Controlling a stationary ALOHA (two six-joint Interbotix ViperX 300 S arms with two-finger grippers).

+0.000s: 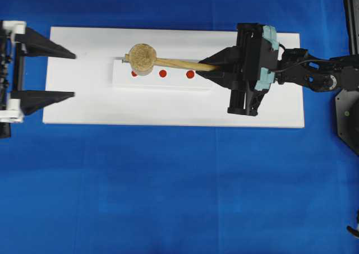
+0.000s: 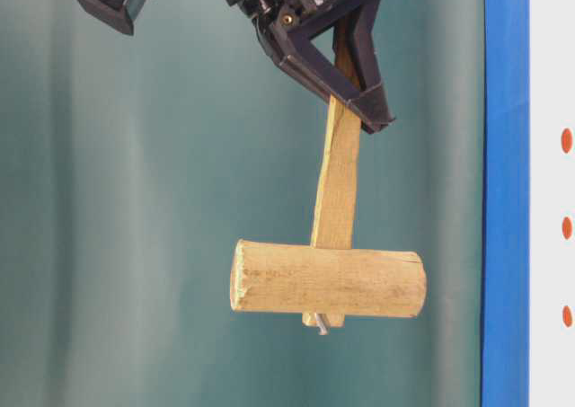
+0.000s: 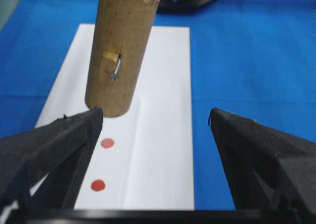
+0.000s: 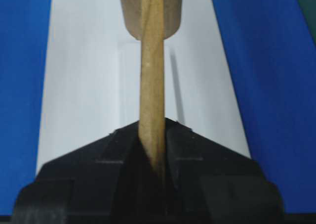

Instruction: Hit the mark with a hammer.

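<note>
Gripping the hammer (image 1: 147, 59) by the far end of its handle, the right gripper (image 1: 212, 68) clamped tight, black fingers (image 4: 111, 157) pressed on both flat sides of the slim wood. Holding it out over the white board (image 1: 269, 111), handle running level from the right toward the left in the overhead view, head hanging above the leftmost part of a raised white strip (image 1: 168, 80). Covering part of one red dot (image 1: 134, 73) with the head as seen from above; showing two more red dots along the same strip, at (image 1: 162, 73) and (image 1: 190, 74), beneath the handle. Not possible to tell from above whether the head is touching the strip; appearing clear of the board in the left wrist view, head upright with a bent nail (image 3: 115, 70) sticking out where the handle passes through.

Standing wide apart at the left edge of the board, the left gripper (image 1: 73, 74) holding nothing, its two black fingers (image 3: 59, 145) pointing toward the hammer head, well short of it. Lying on a blue cloth (image 1: 168, 186), the board.
</note>
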